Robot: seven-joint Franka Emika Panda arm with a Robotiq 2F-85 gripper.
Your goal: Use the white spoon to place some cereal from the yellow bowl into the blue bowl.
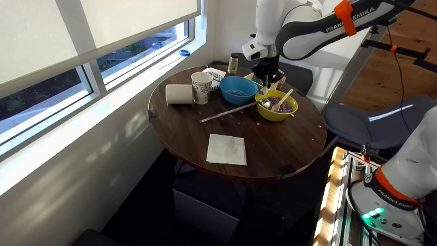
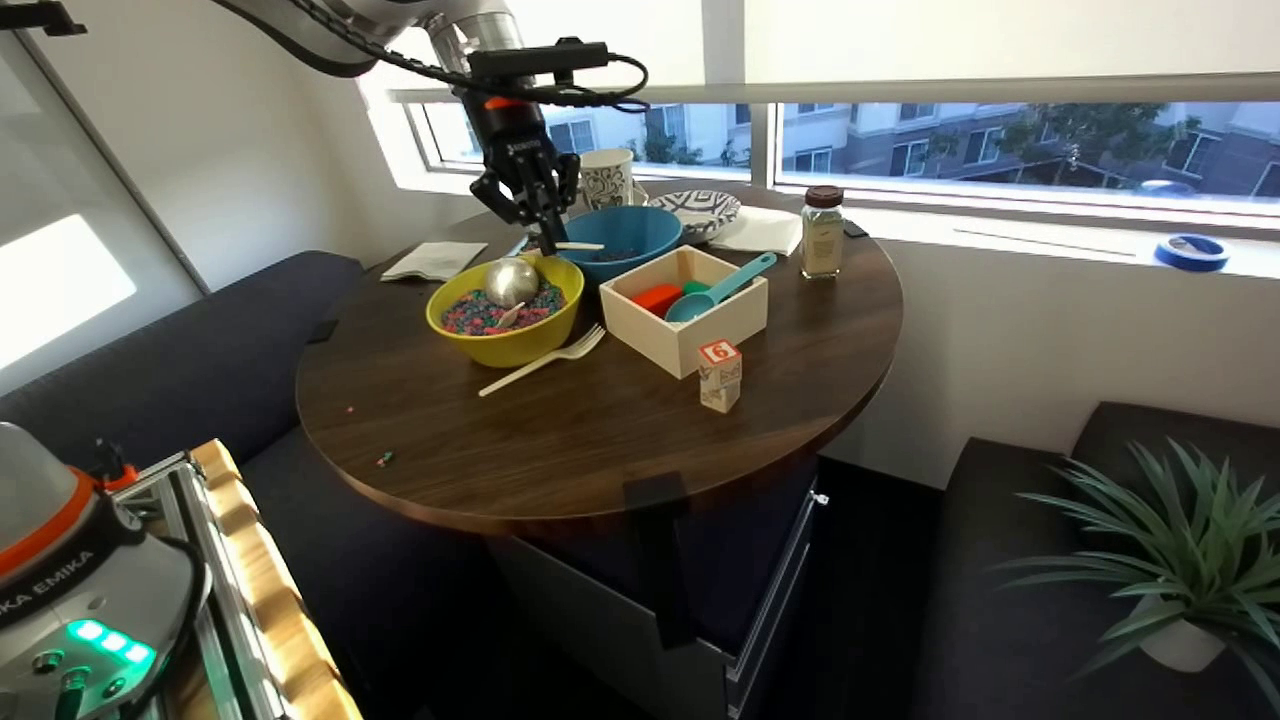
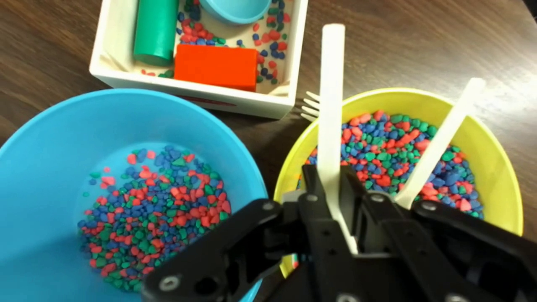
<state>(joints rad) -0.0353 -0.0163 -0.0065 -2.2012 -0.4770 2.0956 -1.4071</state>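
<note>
The yellow bowl (image 1: 275, 115) holds red, blue and green cereal bits, and it also shows in the wrist view (image 3: 501, 191). The blue bowl (image 1: 235, 98) stands beside it with a smaller heap of the same bits, also in the wrist view (image 3: 46, 138). My gripper (image 3: 326, 178) is shut on the handle of a white spoon (image 3: 331, 92). The gripper (image 1: 266, 83) is above the yellow bowl's edge nearest the blue bowl. The held spoon's head (image 1: 263, 91) shows bluish bits; the gripper hides it in the wrist view. A second whitish utensil (image 3: 440, 142) leans in the yellow bowl.
A metal ladle (image 1: 228, 112) rests with its head in the yellow bowl. A wooden box (image 2: 665, 335) with blocks and a blue scoop stands close to both bowls. A fork (image 2: 545, 361), paper cup (image 1: 201, 88), white mug (image 1: 179, 94), spice jar (image 2: 822, 235) and letter blocks (image 2: 720, 376) are around.
</note>
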